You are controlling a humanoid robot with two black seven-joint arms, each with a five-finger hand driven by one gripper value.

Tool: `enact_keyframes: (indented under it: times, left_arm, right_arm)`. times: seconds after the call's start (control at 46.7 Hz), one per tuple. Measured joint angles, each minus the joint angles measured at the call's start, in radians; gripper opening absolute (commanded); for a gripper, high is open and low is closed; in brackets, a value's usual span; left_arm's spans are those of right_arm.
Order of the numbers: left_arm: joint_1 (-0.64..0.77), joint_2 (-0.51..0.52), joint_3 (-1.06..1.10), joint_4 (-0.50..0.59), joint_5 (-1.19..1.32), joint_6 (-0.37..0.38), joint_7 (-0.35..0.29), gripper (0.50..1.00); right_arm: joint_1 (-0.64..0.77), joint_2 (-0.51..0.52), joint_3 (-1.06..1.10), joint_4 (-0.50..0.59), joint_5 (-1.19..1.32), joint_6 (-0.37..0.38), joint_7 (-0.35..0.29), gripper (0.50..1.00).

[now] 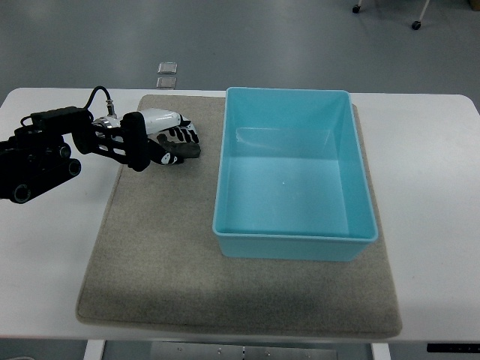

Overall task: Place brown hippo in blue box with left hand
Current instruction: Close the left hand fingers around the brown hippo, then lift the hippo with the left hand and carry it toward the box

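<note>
One hand, the left (169, 142), curls its fingers around the brown hippo (189, 150) on the mat (157, 255), left of the empty blue box (225, 187), ready to lift it over.

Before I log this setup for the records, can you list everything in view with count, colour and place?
blue box: one, light blue, empty, on the right part of the mat
mat: one, grey-beige, spread over the middle of the table
table: one, white, under everything
brown hippo: one, dark brown, partly hidden by the fingers, on the mat left of the box
floor plates: two, silvery, on the grey floor beyond the table's far edge
chair casters: two in view, dark, floor at top right
left hand: one, black and white, closed around the hippo at the mat's far left
right hand: not in view
</note>
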Motion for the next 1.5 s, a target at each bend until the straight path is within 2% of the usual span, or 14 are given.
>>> enact_keyframes:
  times: [0.15, 0.278, 0.685, 0.964, 1.071, 1.242, 1.499]
  left_arm:
    - [0.0, 0.0, 0.0, 0.0, 0.0, 0.0, 0.002, 0.587]
    - [-0.002, 0.0, 0.0, 0.001, 0.0, 0.0, 0.002, 0.5]
    - [-0.036, 0.007, 0.006, 0.0, 0.0, -0.001, 0.002, 0.5]
    - [-0.096, 0.054, 0.014, -0.018, 0.0, -0.025, 0.0, 0.5]
    - [-0.138, 0.097, 0.014, -0.058, -0.002, -0.057, -0.001, 0.5]
    - [-0.229, 0.153, 0.005, -0.112, -0.006, -0.157, -0.001, 0.5]
    - [-0.299, 0.125, 0.006, -0.198, -0.002, -0.17, 0.001, 0.5]
  right_arm:
    - [0.0, 0.0, 0.0, 0.0, 0.0, 0.0, 0.0, 0.936]
    - [0.0, 0.0, 0.0, 0.0, 0.0, 0.0, 0.0, 0.936]
    - [0.0, 0.0, 0.0, 0.0, -0.001, 0.0, 0.0, 0.936]
    - [0.0, 0.0, 0.0, 0.0, 0.0, 0.0, 0.0, 0.936]
    - [0.0, 0.0, 0.0, 0.0, 0.0, 0.0, 0.0, 0.936]
    - [0.0, 0.0, 0.0, 0.0, 0.0, 0.0, 0.0, 0.936]
    - [0.0, 0.0, 0.0, 0.0, 0.0, 0.0, 0.0, 0.936]
